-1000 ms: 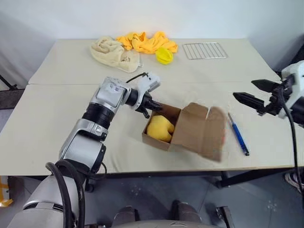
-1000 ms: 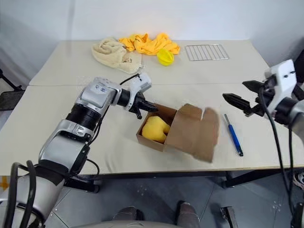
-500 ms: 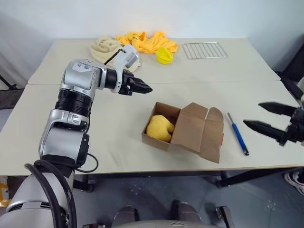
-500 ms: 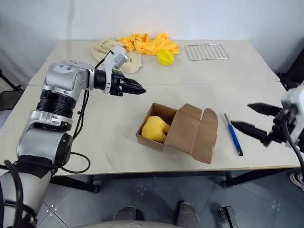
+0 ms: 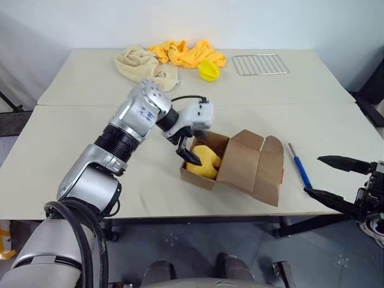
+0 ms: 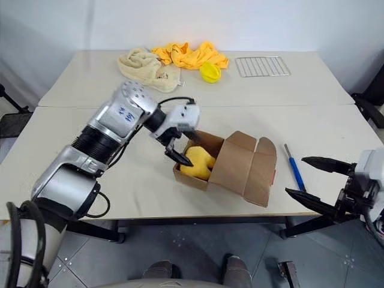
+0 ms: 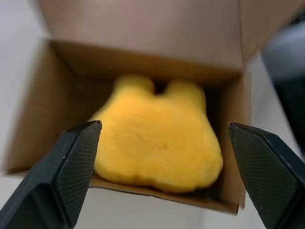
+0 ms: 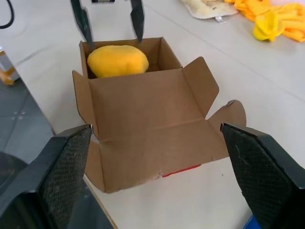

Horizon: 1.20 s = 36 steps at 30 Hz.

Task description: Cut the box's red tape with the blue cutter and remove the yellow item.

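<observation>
Right gripper (image 6: 312,183) hangs nearest, over the table's front right part, fingers spread wide and empty, aimed back at the box; it seems parked clear so the other arm can work. Just beyond it the blue cutter (image 5: 299,169) lies flat on the table (image 5: 72,150), put down beside the box's right side, its long axis running from near to far, the far end leaning slightly left. Next comes the box (image 5: 240,168), lid flap folded out toward the near right, with a sliver of the red tape (image 8: 183,170) showing under the flap's edge, so the cutting looks done. Inside sits the yellow item (image 5: 203,162), low against the left wall. Left gripper (image 5: 187,149) points steeply down over it, fingers wide apart and straddling it, holding nothing yet, probably placed for a pinch. Farthest back lie a beige cloth (image 5: 141,65), an orange cloth (image 5: 183,53), a ribbed yellow ball (image 5: 207,70) and a wire rack (image 5: 259,63).
</observation>
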Tool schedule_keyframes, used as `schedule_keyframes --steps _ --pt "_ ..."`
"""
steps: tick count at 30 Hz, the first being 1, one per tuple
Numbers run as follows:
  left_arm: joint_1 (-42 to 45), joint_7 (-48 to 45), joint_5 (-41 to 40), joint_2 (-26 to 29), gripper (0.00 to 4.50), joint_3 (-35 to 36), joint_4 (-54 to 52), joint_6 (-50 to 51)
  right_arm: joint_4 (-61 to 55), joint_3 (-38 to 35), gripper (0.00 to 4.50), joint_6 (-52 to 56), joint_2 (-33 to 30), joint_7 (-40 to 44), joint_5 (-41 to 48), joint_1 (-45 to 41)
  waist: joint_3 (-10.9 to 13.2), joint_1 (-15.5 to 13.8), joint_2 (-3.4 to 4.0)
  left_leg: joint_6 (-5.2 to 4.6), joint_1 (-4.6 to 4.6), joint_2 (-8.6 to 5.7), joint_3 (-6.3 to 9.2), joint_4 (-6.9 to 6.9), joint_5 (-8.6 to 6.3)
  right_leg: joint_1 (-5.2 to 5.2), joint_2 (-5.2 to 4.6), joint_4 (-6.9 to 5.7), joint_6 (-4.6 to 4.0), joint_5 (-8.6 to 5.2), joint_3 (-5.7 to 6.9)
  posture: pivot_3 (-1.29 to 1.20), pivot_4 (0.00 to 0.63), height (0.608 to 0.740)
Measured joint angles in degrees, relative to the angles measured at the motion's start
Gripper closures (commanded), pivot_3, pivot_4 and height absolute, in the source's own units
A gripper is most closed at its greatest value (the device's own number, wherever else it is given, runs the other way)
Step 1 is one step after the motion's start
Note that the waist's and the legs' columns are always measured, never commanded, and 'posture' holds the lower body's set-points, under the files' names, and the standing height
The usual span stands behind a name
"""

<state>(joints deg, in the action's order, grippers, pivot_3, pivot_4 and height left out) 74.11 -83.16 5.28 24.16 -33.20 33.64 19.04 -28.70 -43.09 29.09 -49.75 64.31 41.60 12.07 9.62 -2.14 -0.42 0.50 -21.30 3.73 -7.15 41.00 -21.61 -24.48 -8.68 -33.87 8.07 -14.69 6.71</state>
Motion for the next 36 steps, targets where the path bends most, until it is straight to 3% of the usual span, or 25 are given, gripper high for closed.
schedule_keyframes --steps 6,7,12,22,28,36 --pt "1.93 6.09 7.35 -6.95 0.03 -2.73 11.48 -14.43 -7.61 -0.1 0.0 -0.42 3.83 -4.77 0.34 3.84 0.0 -1.14 -0.01 -0.11 -0.05 0.0 0.02 0.1 -0.06 0.02 -0.01 0.02 -0.03 0.02 0.0 0.0 0.15 0.74" --pt "2.03 6.57 8.04 -7.44 0.21 -2.79 12.71 -16.04 -8.47 -0.15 0.0 -0.41 4.12 -5.33 0.53 4.46 0.0 -1.1 -0.01 -0.11 -0.04 0.0 0.02 0.1 -0.07 0.02 -0.01 0.01 -0.03 0.02 -0.01 0.0 0.15 0.74" --pt "3.26 8.77 8.99 -9.7 1.55 -0.97 17.75 -20.71 -11.5 -2.76 0.0 -0.35 4.85 -8.16 1.96 6.88 0.01 -1.24 -0.03 -0.14 -0.04 0.0 0.05 0.12 -0.08 0.02 -0.01 0.01 -0.07 0.05 0.0 0.0 0.15 0.74" --pt "5.62 10.46 8.66 -11.55 4.36 4.58 20.55 -18.53 -9.34 -3.72 0.0 -0.49 3.31 -8.21 3.66 6.37 0.03 -0.94 -0.04 -0.19 -0.05 -0.01 0.04 0.1 -0.11 0.01 -0.01 0.03 -0.08 0.05 -0.01 0.0 0.15 0.74" --pt "7.88 12.54 5.3 -8.17 4.48 12.86 11.76 -5.66 -3.15 -3.1 0.0 -0.53 -2.12 -5.78 3.8 0.2 0.05 -0.77 -0.05 -0.19 -0.01 -0.01 0.07 0.03 -0.11 -0.02 0.02 0.02 -0.08 0.05 -0.03 0.0 0.15 0.74" --pt "6.81 21.21 0.31 -6.47 4.48 22.52 -0.13 17.63 9.73 3.21 0.0 -1.59 -7.11 -0.33 4.18 -12.79 0.05 -0.66 -0.05 -0.17 0.0 -0.02 0.05 0.08 -0.09 0.0 0.02 0.0 -0.05 0.06 -0.04 0.0 0.15 0.74"
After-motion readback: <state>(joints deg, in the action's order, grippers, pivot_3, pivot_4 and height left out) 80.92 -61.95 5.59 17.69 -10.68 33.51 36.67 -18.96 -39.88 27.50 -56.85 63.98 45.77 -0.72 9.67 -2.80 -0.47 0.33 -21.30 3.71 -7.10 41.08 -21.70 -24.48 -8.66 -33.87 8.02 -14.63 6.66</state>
